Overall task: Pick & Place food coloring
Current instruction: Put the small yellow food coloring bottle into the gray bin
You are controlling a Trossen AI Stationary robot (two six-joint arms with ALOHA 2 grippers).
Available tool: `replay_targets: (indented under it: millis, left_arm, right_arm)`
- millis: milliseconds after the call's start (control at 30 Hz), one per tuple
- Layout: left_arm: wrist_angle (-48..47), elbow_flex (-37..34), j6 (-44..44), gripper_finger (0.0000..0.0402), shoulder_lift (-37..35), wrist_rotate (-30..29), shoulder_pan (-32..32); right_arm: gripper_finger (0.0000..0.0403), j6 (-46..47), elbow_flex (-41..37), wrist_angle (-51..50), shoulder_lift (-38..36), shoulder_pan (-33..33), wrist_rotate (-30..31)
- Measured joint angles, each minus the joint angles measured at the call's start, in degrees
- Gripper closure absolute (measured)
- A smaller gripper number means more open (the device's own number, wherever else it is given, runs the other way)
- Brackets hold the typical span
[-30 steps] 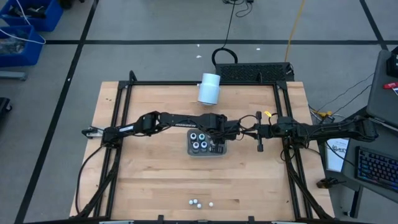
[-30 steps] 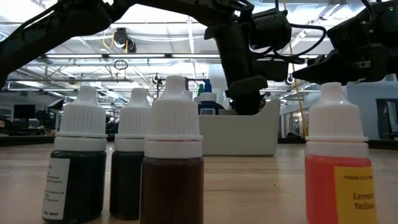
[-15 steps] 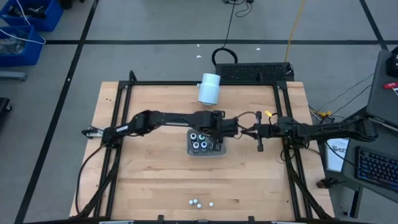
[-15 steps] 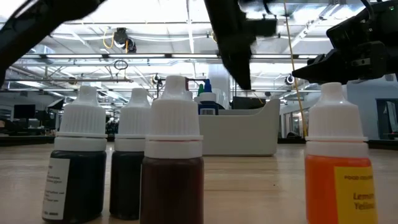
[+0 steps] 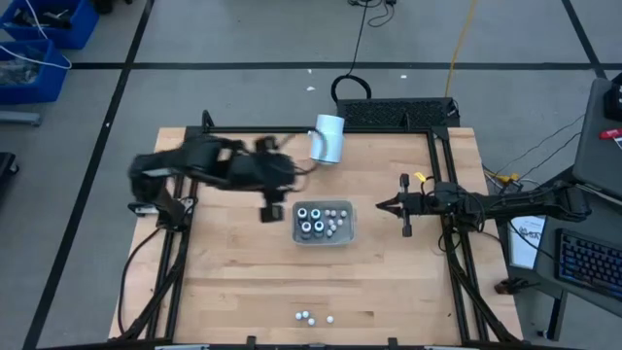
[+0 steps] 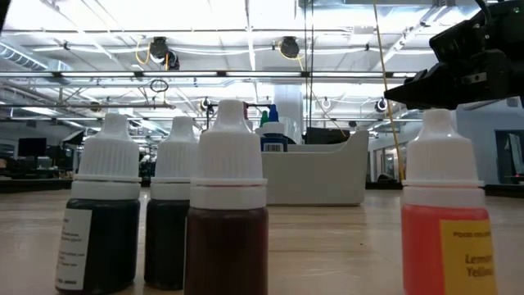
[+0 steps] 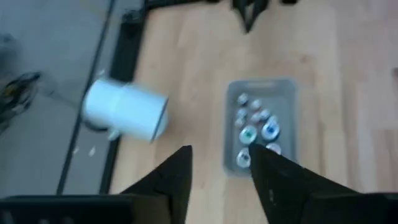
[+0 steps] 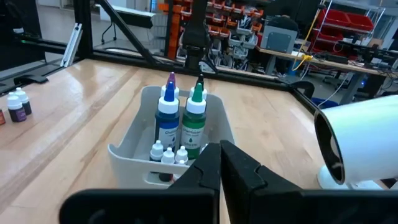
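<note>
The grey tray (image 5: 325,242) stands mid-table and holds dark food coloring bottles with pale tops (image 5: 309,220) and small white ones (image 5: 335,220). In the right wrist view a blue bottle (image 8: 168,118) and a green bottle (image 8: 194,121) stand upright in it. More food coloring bottles (image 5: 311,317) stand near the table's near edge, large in the low view (image 6: 229,221). My left gripper (image 5: 273,208) is open and empty, left of the tray; in its wrist view (image 7: 221,167) the tray (image 7: 231,124) lies ahead. My right gripper (image 5: 384,205) is shut, right of the tray.
A large white cylinder (image 5: 328,139) lies on its side at the table's far edge, beyond the tray, and also shows in the right wrist view (image 8: 360,143). A black frame (image 5: 321,130) borders the table. Bare wood lies between the tray and the near bottles.
My left gripper has risen out of the tray and swung quickly toward the table's left edge, leaving the low view. The tray's right part, with its small white bottles, now shows uncovered. My right arm has kept still.
</note>
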Motion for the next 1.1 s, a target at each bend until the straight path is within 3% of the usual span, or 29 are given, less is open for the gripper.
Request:
replay_targets:
  millis: [200, 300, 400, 633, 800, 1100]
  left_arm:
    - [-2.85, -10.82, -4.82, 0.0340, -10.67, -4.34, -1.87]
    - [0.57, -21.99, -5.53, 0.0390, -17.68, -6.95, -3.10]
    - [6.56, -36.07, -7.50, 0.0390, -25.06, -7.96, -3.78]
    - [33.66, -69.27, -9.92, 0.0395, -44.97, -6.07, -8.84]
    - [52.31, -87.82, -9.36, 0.0396, -55.63, -7.72, -12.56]
    - [92.24, -116.30, 6.52, 0.0398, -65.17, -11.56, -15.21]
  right_arm:
    - [0.0403, 0.45, 0.00, 0.56, 0.00, 0.00, -0.13]
    - [0.0403, 0.46, 0.00, 0.79, 0.00, 0.00, -0.07]
    - [0.0403, 1.50, 0.00, 1.80, -0.04, 0.00, -0.07]
    - [0.0403, 3.69, 0.00, 2.34, -0.04, 0.00, -0.13]
    - [0.0403, 4.98, 0.00, 2.36, -0.02, 0.00, -0.15]
    - [0.0403, 4.94, 0.00, 3.85, -0.03, 0.00, -0.09]
